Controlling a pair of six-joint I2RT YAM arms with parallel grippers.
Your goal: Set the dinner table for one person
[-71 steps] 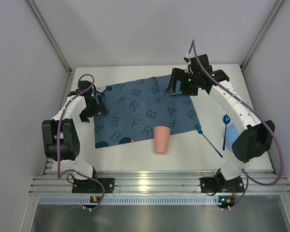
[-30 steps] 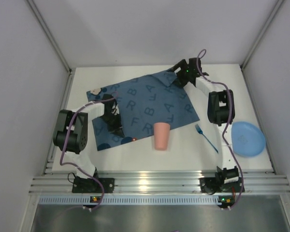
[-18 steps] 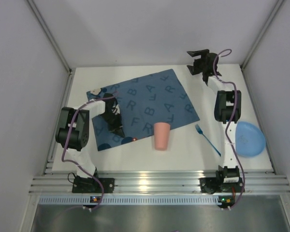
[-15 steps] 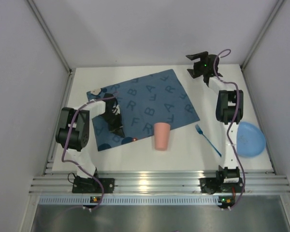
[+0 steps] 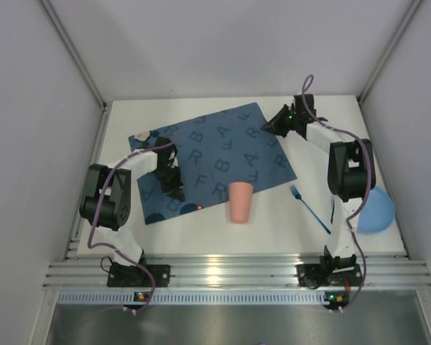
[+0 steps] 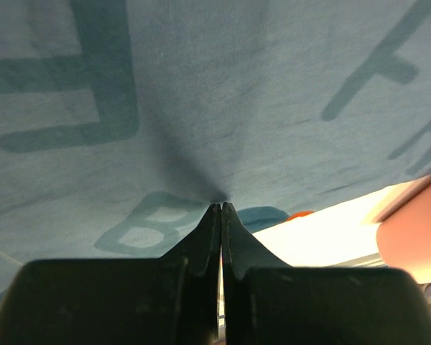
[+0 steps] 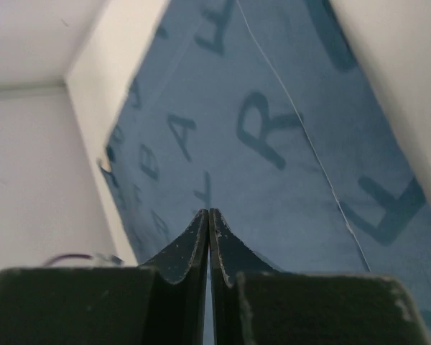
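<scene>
Q. Pale grey panel walls on three sides. What lies below you?

A. Large matte white rectangular desk (image 5: pixel 201 237), far bigger than anything on it. Dark blue letter-printed cloth placemat (image 5: pixel 215 154) spread askew across its middle.

Q. Left side?

A. My left pincer (image 5: pixel 178 194) is down on the near-left part of the placemat. From the wrist, the fingers (image 6: pixel 205 237) are pressed tip to tip, and the cloth puckers into creases that run straight to the tips, so it is pinched on cloth. Bare desk shows pale just beyond the placemat's edge.

Q. Right side?

A. My right pincer (image 5: pixel 267 126) is at the placemat's far-right edge. Its jaws are closed flat together, with lettered cloth stretching beyond the tips. I cannot tell whether any cloth is caught between them.

Q. Other items?

A. Pink plastic cup (image 5: pixel 240 203), lying on its side, sits at the placemat's near edge, its rim over the cloth. Slim blue plastic fork (image 5: pixel 310 210) lies on bare desk to the right of the cup, apart from the placemat. Round light blue plate (image 5: pixel 381 212) lies at the desk's right edge, partly hidden behind my right arm.
</scene>
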